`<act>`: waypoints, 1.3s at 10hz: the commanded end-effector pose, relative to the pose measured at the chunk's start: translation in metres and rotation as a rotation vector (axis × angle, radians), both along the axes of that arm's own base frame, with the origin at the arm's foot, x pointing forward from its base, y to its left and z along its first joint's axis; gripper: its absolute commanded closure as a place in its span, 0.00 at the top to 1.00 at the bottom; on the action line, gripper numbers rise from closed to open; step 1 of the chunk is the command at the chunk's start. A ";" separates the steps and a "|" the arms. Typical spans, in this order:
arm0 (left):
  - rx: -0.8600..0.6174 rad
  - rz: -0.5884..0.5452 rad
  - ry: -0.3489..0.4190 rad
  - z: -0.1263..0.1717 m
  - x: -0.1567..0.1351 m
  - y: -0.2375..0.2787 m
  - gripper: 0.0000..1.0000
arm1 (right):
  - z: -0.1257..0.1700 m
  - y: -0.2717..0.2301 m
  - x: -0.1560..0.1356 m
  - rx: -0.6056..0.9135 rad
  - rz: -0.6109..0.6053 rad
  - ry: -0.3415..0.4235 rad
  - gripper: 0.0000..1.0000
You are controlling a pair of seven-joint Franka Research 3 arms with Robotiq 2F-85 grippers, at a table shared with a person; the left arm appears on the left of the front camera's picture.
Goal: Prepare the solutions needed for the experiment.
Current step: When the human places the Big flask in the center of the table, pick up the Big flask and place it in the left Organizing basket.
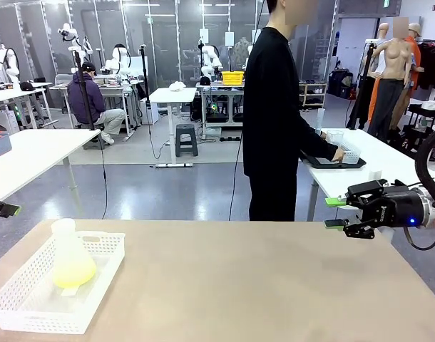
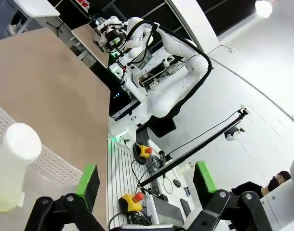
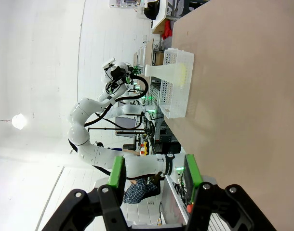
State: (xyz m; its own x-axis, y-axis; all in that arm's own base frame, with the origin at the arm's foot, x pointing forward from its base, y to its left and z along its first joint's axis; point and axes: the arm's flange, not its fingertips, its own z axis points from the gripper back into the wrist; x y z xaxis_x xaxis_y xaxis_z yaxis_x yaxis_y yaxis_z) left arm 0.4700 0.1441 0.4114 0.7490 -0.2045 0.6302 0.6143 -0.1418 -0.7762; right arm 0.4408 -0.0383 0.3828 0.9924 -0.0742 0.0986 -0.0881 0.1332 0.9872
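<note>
The solutions (image 1: 75, 272) show as a pale yellow-green liquid in the bottom of a frosted white conical flask (image 1: 66, 246). The flask stands upright in a white mesh basket (image 1: 32, 303) at the table's front left. My left gripper (image 1: 3, 209) hovers at the far left edge, above and left of the basket. In the left wrist view it (image 2: 146, 178) is open and empty, with the flask (image 2: 14, 159) close by on the left. My right gripper (image 1: 333, 213) hangs over the table's far right edge, jaws apart with nothing between them. In the right wrist view it (image 3: 153, 172) looks across the table at the distant basket (image 3: 178, 91) and flask (image 3: 166, 71).
The tan table (image 1: 260, 285) is bare between the basket and my right gripper. A person in black (image 1: 274, 121) stands beyond the far edge, turned aside, with a hand on a black tray (image 1: 335, 163) on a white side table.
</note>
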 end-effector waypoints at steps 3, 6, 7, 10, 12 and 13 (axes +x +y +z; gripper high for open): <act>0.077 0.042 0.090 -0.012 -0.010 -0.018 1.00 | 0.001 0.000 0.000 0.005 0.004 -0.004 0.62; 0.134 0.136 0.313 -0.028 -0.034 -0.031 1.00 | 0.001 0.000 0.000 0.005 0.004 -0.004 0.62; 0.174 0.190 0.380 -0.034 -0.036 -0.032 1.00 | 0.001 0.000 0.000 0.005 0.004 -0.004 0.62; 0.157 0.206 0.502 -0.047 -0.031 -0.034 1.00 | 0.001 0.000 0.000 0.005 0.004 -0.004 0.62; 0.174 0.164 0.435 -0.050 -0.036 -0.028 1.00 | 0.001 0.000 0.000 0.005 0.004 -0.004 0.62; 0.174 0.164 0.435 -0.050 -0.036 -0.028 1.00 | 0.001 0.000 0.000 0.005 0.004 -0.004 0.62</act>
